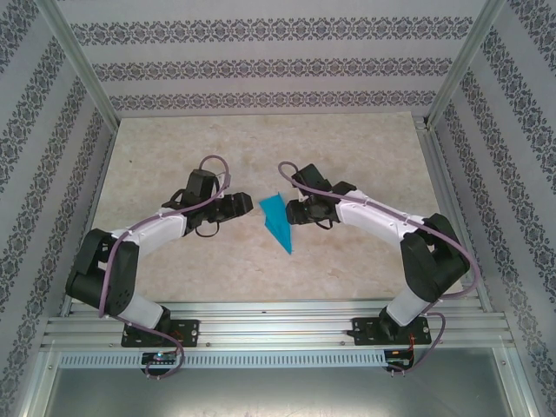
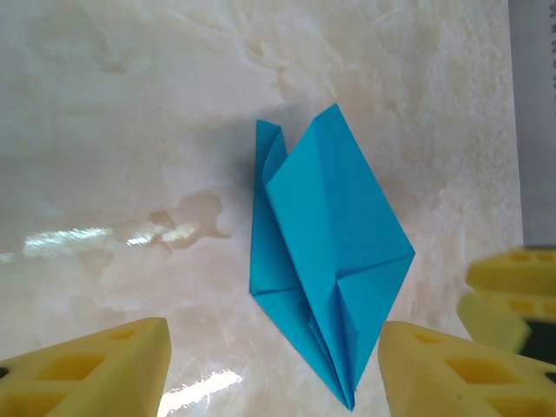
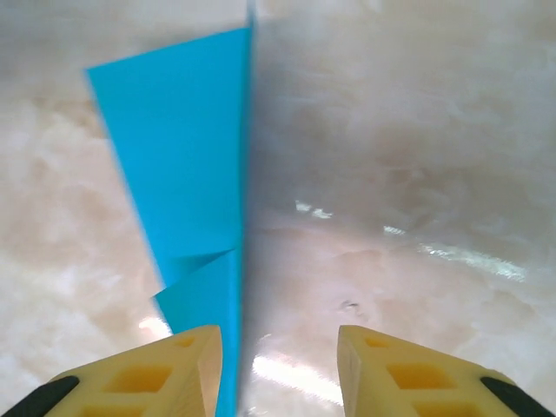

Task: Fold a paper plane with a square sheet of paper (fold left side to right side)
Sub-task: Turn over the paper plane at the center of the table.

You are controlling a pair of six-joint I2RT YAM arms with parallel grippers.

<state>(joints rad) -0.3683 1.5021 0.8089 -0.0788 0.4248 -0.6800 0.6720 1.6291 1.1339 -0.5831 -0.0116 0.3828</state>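
The square sheet of paper (image 1: 278, 221) is teal-blue and folded into a slim pointed shape, lying mid-table with its tip toward the near edge. My left gripper (image 1: 248, 206) stands just left of it and my right gripper (image 1: 291, 211) just right of it. In the left wrist view the paper (image 2: 326, 252) shows layered flaps, and its tip reaches between the open left gripper (image 2: 274, 373) fingers (image 2: 460, 369). In the right wrist view the paper (image 3: 187, 165) has a straight edge running down just inside one finger (image 3: 148, 378) of the open right gripper (image 3: 278, 373), which is not clamped on it.
The table (image 1: 174, 156) is pale marble-patterned and glossy. Patterned walls (image 1: 261, 35) enclose it at the back and both sides, with metal posts at the corners. Aluminium rails (image 1: 278, 326) carry the arm bases along the near edge. The right gripper's yellow fingers (image 2: 512, 287) show beside the paper.
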